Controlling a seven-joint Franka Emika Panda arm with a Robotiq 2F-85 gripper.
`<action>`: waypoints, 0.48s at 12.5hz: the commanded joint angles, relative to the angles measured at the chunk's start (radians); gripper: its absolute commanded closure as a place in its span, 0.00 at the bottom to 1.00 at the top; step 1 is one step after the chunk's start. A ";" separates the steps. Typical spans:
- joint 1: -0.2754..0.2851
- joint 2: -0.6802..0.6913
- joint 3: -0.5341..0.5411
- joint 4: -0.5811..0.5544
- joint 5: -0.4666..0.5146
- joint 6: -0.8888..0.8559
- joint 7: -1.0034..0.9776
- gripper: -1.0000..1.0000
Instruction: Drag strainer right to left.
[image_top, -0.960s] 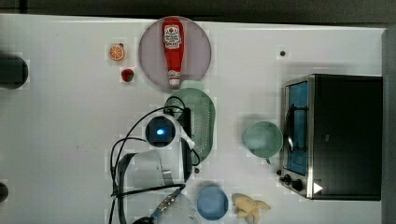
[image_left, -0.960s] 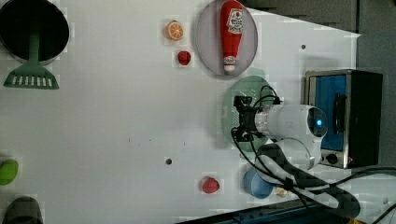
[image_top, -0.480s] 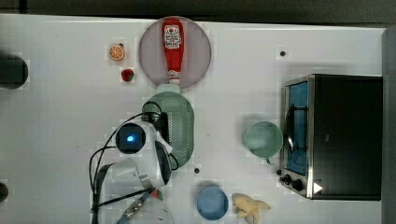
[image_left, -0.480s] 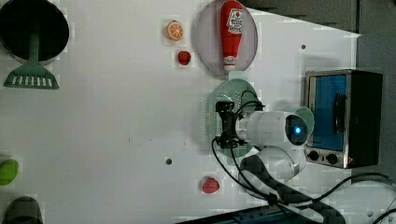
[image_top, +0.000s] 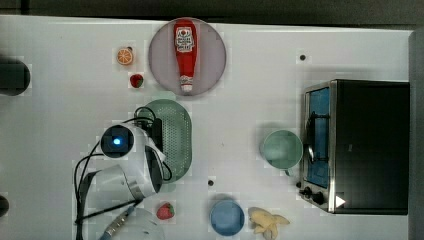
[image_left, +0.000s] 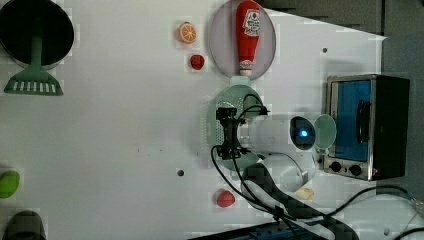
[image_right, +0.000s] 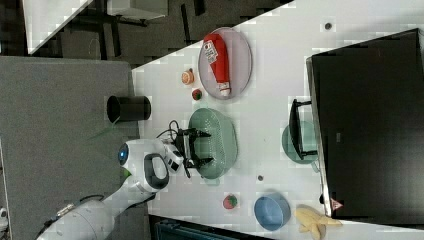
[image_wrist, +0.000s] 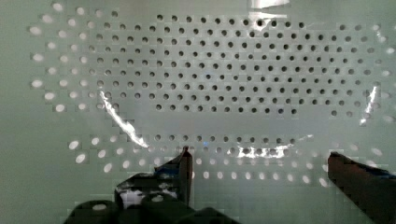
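The black two-fingered gripper (image_right: 199, 148), jaws spread wide and clamped on nothing, sits inside the pale green oval perforated plastic strainer (image_top: 176, 137), just below the round grey plate (image_top: 212, 55) in the top view. Light, stiff, slippery; likely best pushed at its wall.

Place: a robot lab staged as a play kitchen (not a real home one).
Surface (image_top: 250, 100): one bare white surface, with dark floor beyond its edge in the right view.
Arm (image_right: 145, 172): a white robot arm with loose black cables.
Kitchen props: toy oven (image_top: 357, 145), ketchup bottle (image_top: 185, 52) on a plate (image_top: 212, 55), strainer (image_top: 177, 135), green cup (image_top: 281, 149), blue bowl (image_top: 226, 218).
Toy food: banana (image_top: 267, 221), strawberries (image_top: 165, 211), orange slice (image_top: 125, 56).
Utensils: green spatula (image_left: 34, 82) over a black pot (image_left: 55, 25).
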 joint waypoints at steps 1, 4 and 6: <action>0.059 0.036 0.005 0.104 0.065 -0.055 0.044 0.00; 0.113 0.074 0.005 0.182 0.115 -0.095 0.045 0.00; 0.140 0.102 0.005 0.225 0.142 -0.097 0.046 0.00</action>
